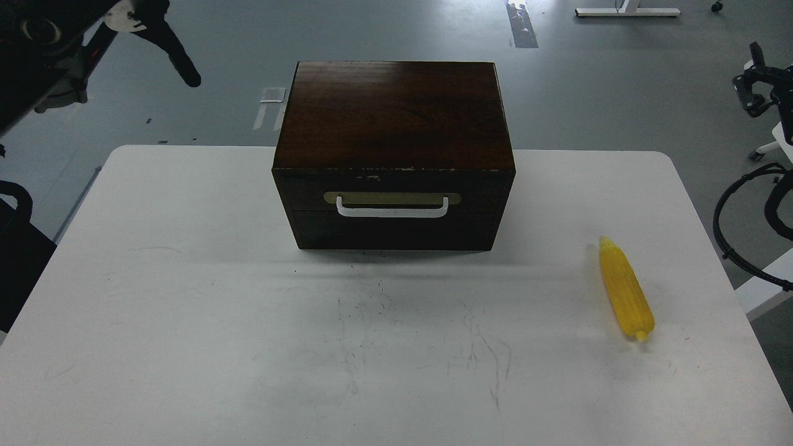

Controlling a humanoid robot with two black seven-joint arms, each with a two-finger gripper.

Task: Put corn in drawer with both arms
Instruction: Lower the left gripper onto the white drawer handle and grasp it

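Observation:
The corn [626,288], a bright yellow cob, lies flat on the white table [186,297] at the right, its pointed tip toward the back. The drawer [393,195] is the upper front of a dark brown wooden box [395,111] at the table's back middle. It is closed, with its white bar handle [392,209] on a tan plate facing me. My left gripper [186,69] hangs dark at the top left, above the floor and left of the box. Its fingers cannot be told apart. My right gripper shows partly at the far right edge.
A plain handle-less panel [393,232] sits below the drawer. Black cable loops [740,238] hang off the table's right edge. My black right arm is held above the grey floor at the far right. Faint scuff marks [421,347] cover the table's front middle.

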